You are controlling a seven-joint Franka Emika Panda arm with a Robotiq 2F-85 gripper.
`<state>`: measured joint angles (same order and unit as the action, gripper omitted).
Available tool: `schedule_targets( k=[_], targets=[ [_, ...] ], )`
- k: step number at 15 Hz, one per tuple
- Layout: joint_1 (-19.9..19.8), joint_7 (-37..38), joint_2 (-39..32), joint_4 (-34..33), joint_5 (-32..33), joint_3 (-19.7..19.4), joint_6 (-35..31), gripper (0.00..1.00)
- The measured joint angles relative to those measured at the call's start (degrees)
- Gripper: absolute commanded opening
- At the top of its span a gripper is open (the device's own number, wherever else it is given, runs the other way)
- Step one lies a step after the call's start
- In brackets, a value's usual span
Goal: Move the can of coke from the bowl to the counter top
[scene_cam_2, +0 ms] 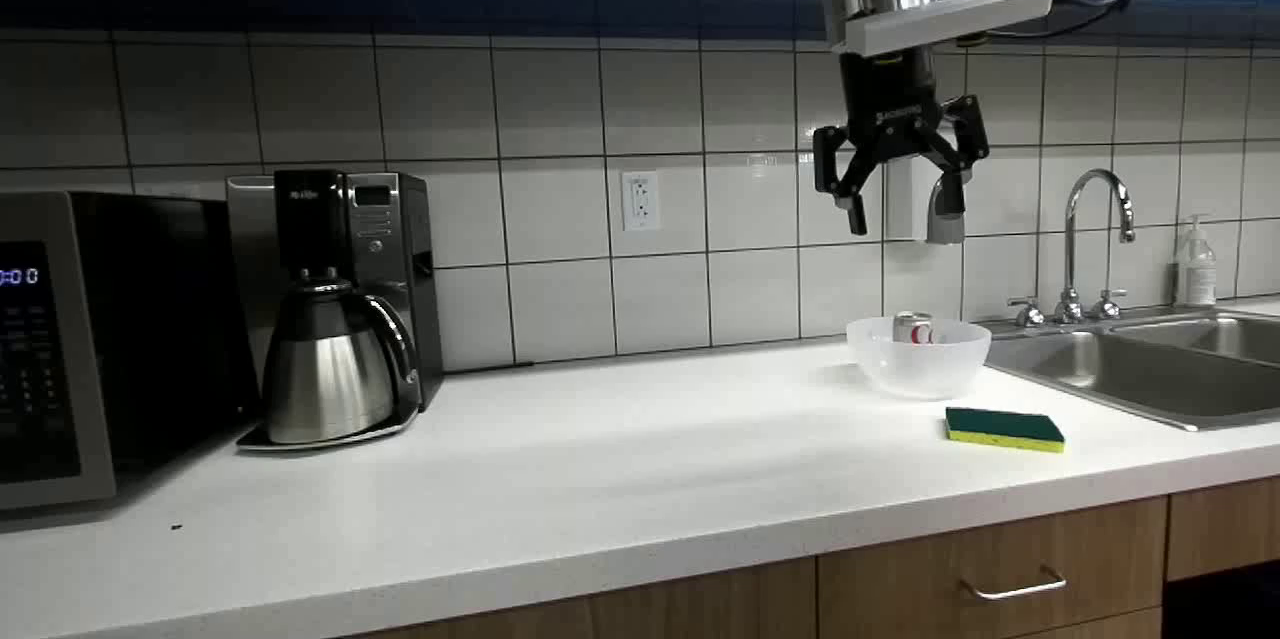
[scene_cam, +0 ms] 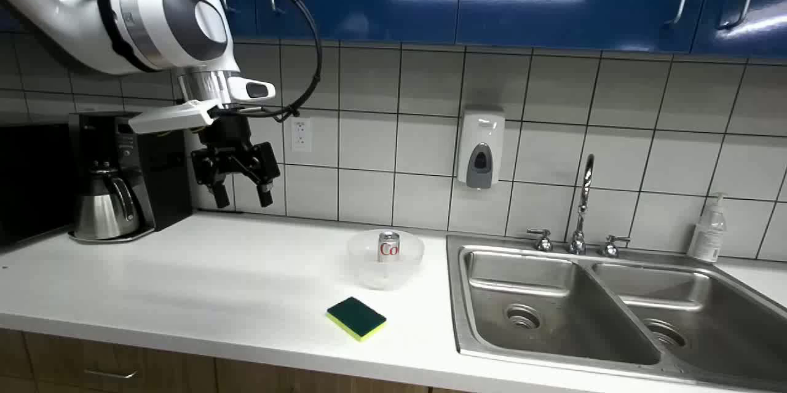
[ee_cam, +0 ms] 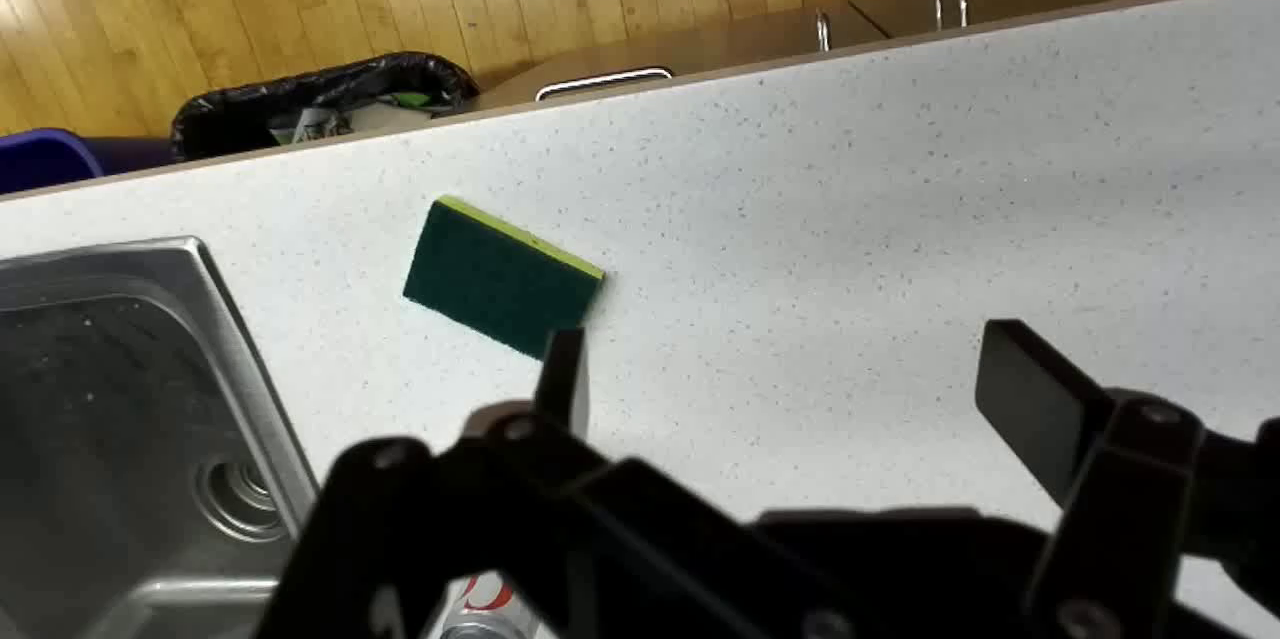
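The can of coke (scene_cam: pixel 388 250), silvery with red letters, stands upright in the translucent bowl (scene_cam: pixel 361 264). In an exterior view the can (scene_cam_2: pixel 912 328) shows its top above the rim of the bowl (scene_cam_2: pixel 918 371). In the wrist view part of the can (ee_cam: pixel 488 609) shows at the bottom edge; the bowl is not discernible there. The bowl rests on the white counter top (scene_cam: pixel 184 282). My gripper (scene_cam: pixel 243 197) is open and empty, well above the counter, up and left of the bowl in that view. It also shows in the wrist view (ee_cam: pixel 785 359), fingers wide apart.
A green-and-yellow sponge (scene_cam: pixel 356 318) lies in front of the bowl. The steel sink (scene_cam: pixel 458 301) with its faucet (scene_cam: pixel 581 208) is beside the bowl. A coffee maker with a steel pot (scene_cam_2: pixel 330 379) and a microwave (scene_cam_2: pixel 130 339) stand at the far end. A soap dispenser (scene_cam: pixel 481 144) hangs on the wall.
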<state>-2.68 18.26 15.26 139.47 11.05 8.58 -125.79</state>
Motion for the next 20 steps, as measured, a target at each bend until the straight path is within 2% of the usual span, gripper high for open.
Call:
schedule_targets(
  k=[14, 20],
  targets=[
    [0.2, 0.0, -0.4, 0.1, 0.0, -0.3, -0.2, 1.00],
    [-0.1, 0.6, -2.8, 1.9, 2.1, -2.5, -9.2, 1.00]
  ],
)
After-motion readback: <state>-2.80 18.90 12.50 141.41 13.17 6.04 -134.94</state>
